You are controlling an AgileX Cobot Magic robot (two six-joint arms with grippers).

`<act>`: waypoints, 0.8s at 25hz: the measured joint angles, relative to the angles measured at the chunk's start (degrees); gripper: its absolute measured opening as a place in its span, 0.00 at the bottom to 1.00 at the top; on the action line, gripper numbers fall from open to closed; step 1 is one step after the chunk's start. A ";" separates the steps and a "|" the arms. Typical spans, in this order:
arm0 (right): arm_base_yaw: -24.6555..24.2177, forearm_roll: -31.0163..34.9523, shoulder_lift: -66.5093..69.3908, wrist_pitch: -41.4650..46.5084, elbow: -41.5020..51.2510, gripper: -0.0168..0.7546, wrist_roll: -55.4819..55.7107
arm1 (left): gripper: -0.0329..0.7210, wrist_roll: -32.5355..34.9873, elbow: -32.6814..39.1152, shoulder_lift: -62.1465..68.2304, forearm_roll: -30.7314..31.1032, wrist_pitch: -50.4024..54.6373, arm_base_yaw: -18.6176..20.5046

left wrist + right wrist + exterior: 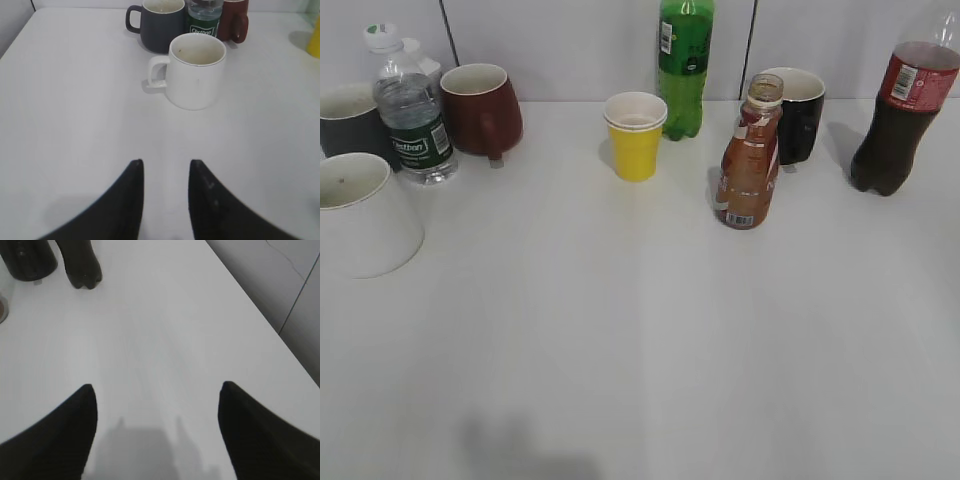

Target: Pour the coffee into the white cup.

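coffee bottle [750, 160] stands upright, uncapped, just before the black mug [801, 113], nearer the right gripper [156, 430], whose jaws gape empty; left gripper [166, 200], part-open and empty, faces the white cup [196, 70].

The left arm's black two-fingered gripper [166, 170] is hovering with its tapered fingers [131, 200] standing a narrow gap apart, nothing lying between them. The right arm's black two-fingered gripper [157, 390] is hanging with its fingers [70, 425] spread wide, nothing sitting between their tips either.
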 joint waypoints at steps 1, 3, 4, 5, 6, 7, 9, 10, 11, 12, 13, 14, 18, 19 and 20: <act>0.00 0.00 0.00 0.00 0.00 0.78 0.00 | 0.36 0.00 0.00 0.00 0.00 0.00 0.00; 0.00 0.00 0.00 0.00 0.00 0.78 0.00 | 0.36 0.00 0.00 0.00 0.00 0.00 0.00; 0.00 0.00 0.00 0.00 0.00 0.78 0.00 | 0.36 0.00 0.00 0.00 0.00 0.00 0.00; 0.00 0.00 0.00 0.00 0.00 0.78 0.00 | 0.36 0.00 0.00 0.00 0.00 0.00 0.00; 0.00 0.00 0.00 0.00 0.00 0.78 0.00 | 0.36 0.00 0.00 0.00 0.00 0.00 0.00; 0.00 0.00 0.00 0.00 0.00 0.78 0.00 | 0.36 0.00 0.00 0.00 0.00 0.00 0.00; 0.00 0.00 0.00 0.00 0.00 0.78 0.00 | 0.36 0.00 0.00 0.00 0.00 0.00 0.00; 0.00 0.00 0.00 0.00 0.00 0.78 0.00 | 0.36 0.00 0.00 0.00 0.00 0.00 0.00; 0.00 0.00 0.00 0.00 0.00 0.78 0.00 | 0.36 0.00 0.00 0.00 0.00 0.00 0.00; 0.00 0.00 0.00 0.00 0.00 0.78 0.00 | 0.36 0.00 0.00 0.00 0.00 0.00 0.00; 0.00 0.00 0.00 0.00 0.00 0.78 0.00 | 0.36 0.00 0.00 0.00 0.00 0.00 0.00; 0.00 0.00 0.00 0.00 0.00 0.78 0.00 | 0.36 0.00 0.00 0.00 0.00 0.00 0.00; 0.00 0.00 0.00 0.00 0.00 0.78 0.00 | 0.36 0.00 -0.41 0.00 0.12 -0.73 0.00; 0.00 0.00 0.00 0.00 0.00 0.78 0.00 | 0.36 0.00 -0.81 0.00 0.19 -1.82 0.00; 0.00 0.00 0.00 0.00 0.00 0.78 0.00 | 0.36 0.00 -1.35 0.00 0.25 -3.95 0.00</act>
